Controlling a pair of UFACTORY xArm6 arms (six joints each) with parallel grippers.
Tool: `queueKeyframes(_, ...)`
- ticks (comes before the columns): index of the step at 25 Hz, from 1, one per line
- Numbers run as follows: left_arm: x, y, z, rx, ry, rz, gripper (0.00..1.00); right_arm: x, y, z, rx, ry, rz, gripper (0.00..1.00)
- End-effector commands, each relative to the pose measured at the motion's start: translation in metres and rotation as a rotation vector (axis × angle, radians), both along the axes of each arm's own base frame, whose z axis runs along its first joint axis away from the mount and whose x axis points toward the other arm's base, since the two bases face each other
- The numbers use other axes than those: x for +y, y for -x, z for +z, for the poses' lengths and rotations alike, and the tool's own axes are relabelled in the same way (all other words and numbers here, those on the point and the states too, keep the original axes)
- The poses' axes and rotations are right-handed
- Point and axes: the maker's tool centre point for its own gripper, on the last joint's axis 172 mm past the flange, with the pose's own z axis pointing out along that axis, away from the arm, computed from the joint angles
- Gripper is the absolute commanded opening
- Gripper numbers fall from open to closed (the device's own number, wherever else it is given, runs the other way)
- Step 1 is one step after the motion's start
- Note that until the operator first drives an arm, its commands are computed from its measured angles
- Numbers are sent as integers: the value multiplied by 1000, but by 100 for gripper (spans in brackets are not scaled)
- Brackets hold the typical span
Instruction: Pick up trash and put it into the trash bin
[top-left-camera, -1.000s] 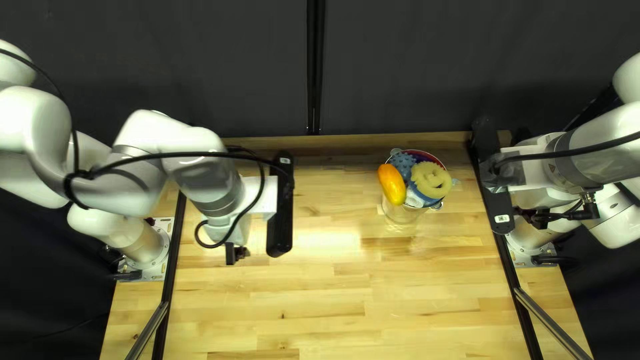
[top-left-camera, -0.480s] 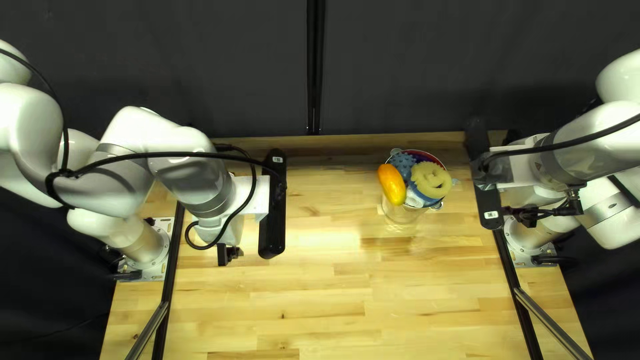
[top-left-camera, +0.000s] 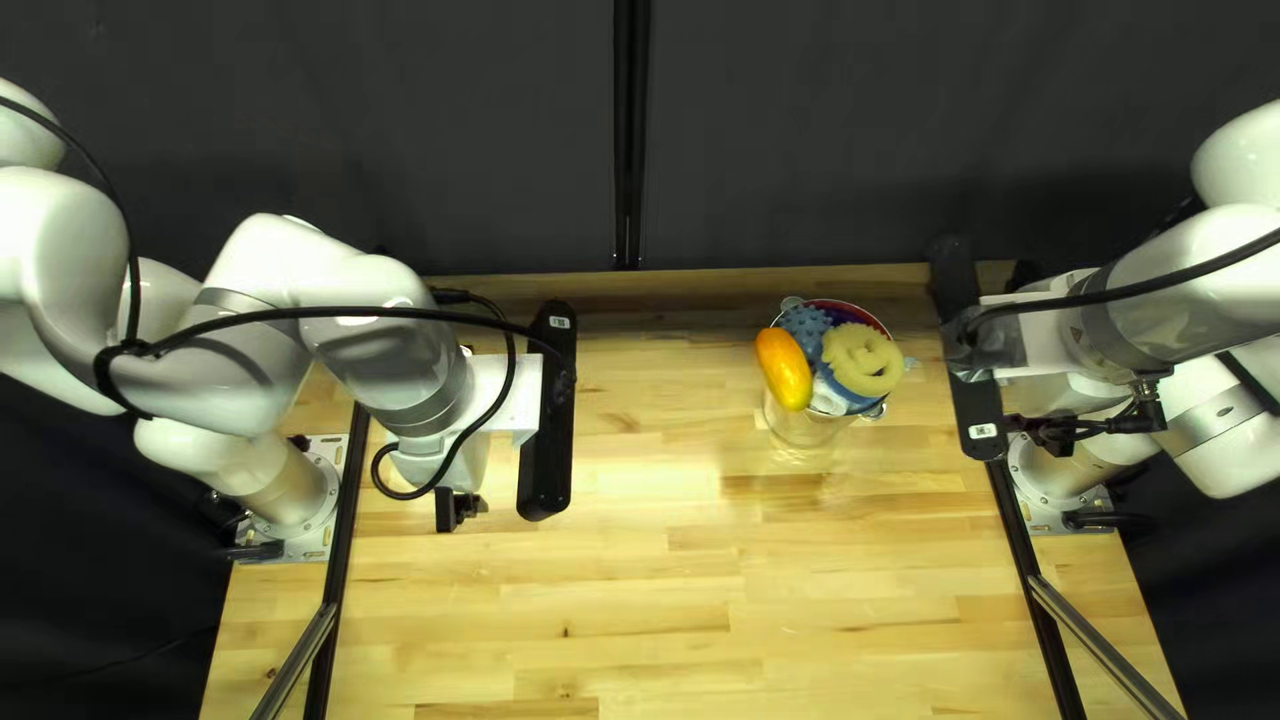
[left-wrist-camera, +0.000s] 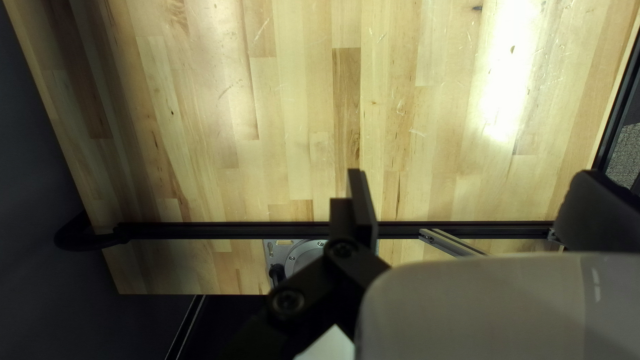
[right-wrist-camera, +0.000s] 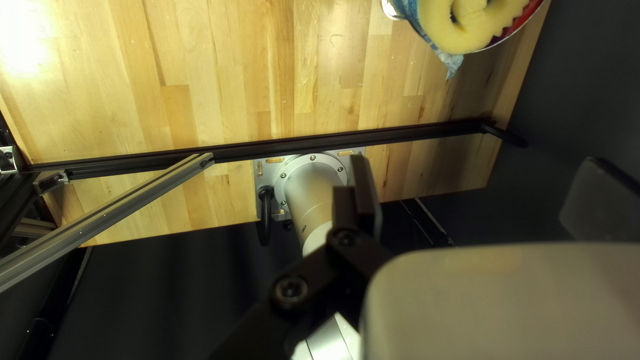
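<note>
In the top left view my left gripper [top-left-camera: 547, 420] hangs over the table's left part, and my right gripper [top-left-camera: 971, 367] is by its right edge, right of the bin. The left wrist view has my left gripper [left-wrist-camera: 473, 193] open above bare wood, nothing between its fingers. Open and empty too is my right gripper [right-wrist-camera: 477, 187] in its own view. The bin [top-left-camera: 803, 427] stands near the far edge, filled to its rim with an orange oblong item [top-left-camera: 784, 370], a blue spiky ball [top-left-camera: 806, 327], a yellow curled piece [top-left-camera: 863, 359] and a blue-and-white crumpled piece [top-left-camera: 840, 396].
Black rails [left-wrist-camera: 200, 231] run along the table's sides. A metal bar [right-wrist-camera: 133, 207] slants outward beside my right arm's base [right-wrist-camera: 310, 190]. The wooden table [top-left-camera: 640, 574] shows bare wood in front of the bin and between the two arms.
Both grippers have shifted slightly toward the left of the top left view, mostly in the first half second. The bin and its contents have stayed put.
</note>
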Motion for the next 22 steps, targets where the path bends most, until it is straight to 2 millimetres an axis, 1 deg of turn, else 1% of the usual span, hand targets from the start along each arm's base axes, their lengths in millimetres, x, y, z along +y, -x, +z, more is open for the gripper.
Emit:
queueKeyframes(1,0,0,0,0,0,0,100,0,0,0,0,0,0,100)
queueKeyframes(20,0,0,0,0,0,0,100,0,0,0,0,0,0,100)
queueKeyframes(22,0,0,0,0,0,0,100,-3,1,-4,-3,-1,3,100)
